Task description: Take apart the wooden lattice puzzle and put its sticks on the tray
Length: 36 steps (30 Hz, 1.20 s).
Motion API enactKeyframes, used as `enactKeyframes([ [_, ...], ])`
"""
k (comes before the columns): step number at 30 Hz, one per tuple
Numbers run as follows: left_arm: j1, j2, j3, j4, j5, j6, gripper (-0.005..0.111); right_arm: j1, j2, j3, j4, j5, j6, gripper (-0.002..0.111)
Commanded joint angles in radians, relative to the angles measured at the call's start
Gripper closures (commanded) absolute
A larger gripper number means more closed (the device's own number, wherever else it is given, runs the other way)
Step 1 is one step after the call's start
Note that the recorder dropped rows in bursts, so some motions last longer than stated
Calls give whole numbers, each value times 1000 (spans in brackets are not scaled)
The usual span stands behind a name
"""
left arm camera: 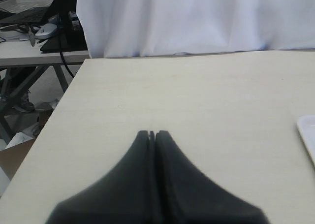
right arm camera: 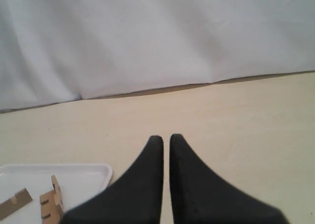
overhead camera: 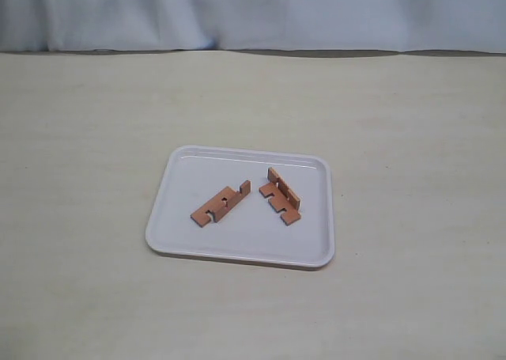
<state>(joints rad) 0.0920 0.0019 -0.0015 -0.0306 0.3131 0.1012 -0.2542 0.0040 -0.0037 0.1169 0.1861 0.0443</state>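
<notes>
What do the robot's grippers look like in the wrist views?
The left gripper and the right gripper are both plain matte black. Each has two smooth fingers that are wide at the base and taper to narrow, rounded tips. No cables, markings or labels show on them. Neither arm appears in the exterior view.

The left pincer (left arm camera: 152,133), closed tight, hangs over the table (left arm camera: 197,96) near the tray (left arm camera: 309,133).
</notes>
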Motion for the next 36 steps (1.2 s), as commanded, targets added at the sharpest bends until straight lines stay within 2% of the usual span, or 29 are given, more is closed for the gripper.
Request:
enactKeyframes([
  [1,1,-2,1,2,-6,-1,107,2,-4,4,-25,81,-6,104],
  [36,1,-2,1,2,-6,-1,107,2,-4,4,-25,90,-6,104],
])
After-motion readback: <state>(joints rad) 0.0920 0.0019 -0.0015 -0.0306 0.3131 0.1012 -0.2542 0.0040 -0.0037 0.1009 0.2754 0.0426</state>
